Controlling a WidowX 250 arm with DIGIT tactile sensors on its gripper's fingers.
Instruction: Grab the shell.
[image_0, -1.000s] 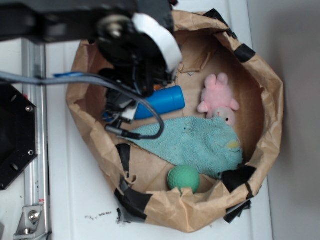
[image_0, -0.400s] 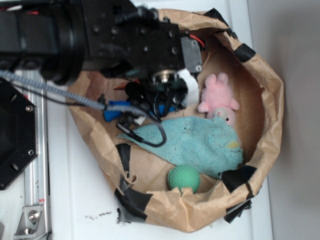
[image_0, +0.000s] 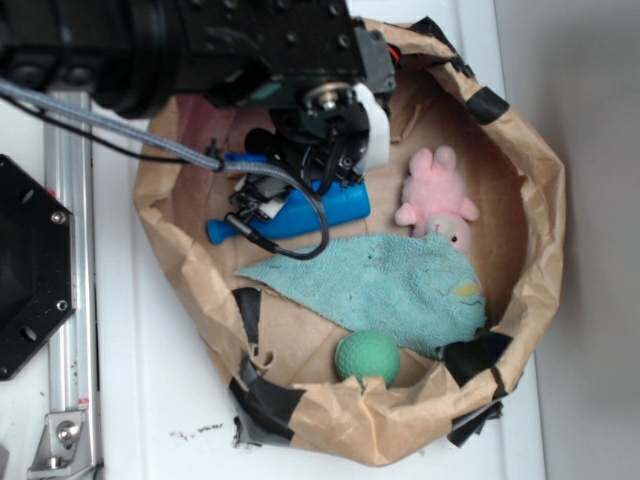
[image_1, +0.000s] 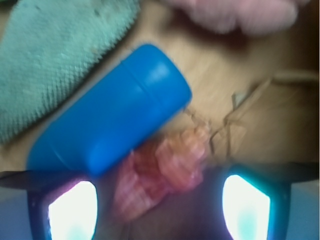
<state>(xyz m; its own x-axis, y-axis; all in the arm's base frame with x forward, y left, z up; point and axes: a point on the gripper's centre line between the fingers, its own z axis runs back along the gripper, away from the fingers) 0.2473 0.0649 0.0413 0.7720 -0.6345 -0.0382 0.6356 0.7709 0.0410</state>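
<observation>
Between my gripper (image_1: 159, 200) fingers, in the wrist view, sits the shell (image_1: 162, 167), an orange-pink ridged lump, blurred by closeness. I see the two fingers (image_1: 72, 210) standing apart, one at each lower corner, and the shell lies in the gap between them, nearer the left one. Whether either pad touches it I cannot tell; the blur hides the edges.

Just ahead of the gripper and to its left lies the bottle (image_1: 112, 112), blue, on its side, its rounded end pointing toward the upper right. Its lower flank lies against or over the shell. Further left, beyond the bottle, is the towel (image_1: 55, 55), teal terry cloth, its edge running alongside the bottle. Straight ahead at the far edge I make out the pig (image_1: 240, 15), a soft pink blur. To the right of the shell is bare brown paper with a torn, creased flap (image_1: 250, 105).

From the exterior camera, the arm (image_0: 200, 45) reaches in from the upper left and hangs over the bag (image_0: 545, 240), a rolled-down paper sack patched with black tape, standing on the white bench (image_0: 140, 400). The gripper (image_0: 320, 165) is low inside it, over the bottle (image_0: 340, 205), and the shell is hidden beneath it in this view. The towel (image_0: 390, 285) spreads below the gripper, the pig (image_0: 437, 200) lies to its right, and a ball (image_0: 367, 356), green, rests well apart at the bag's near wall.
</observation>
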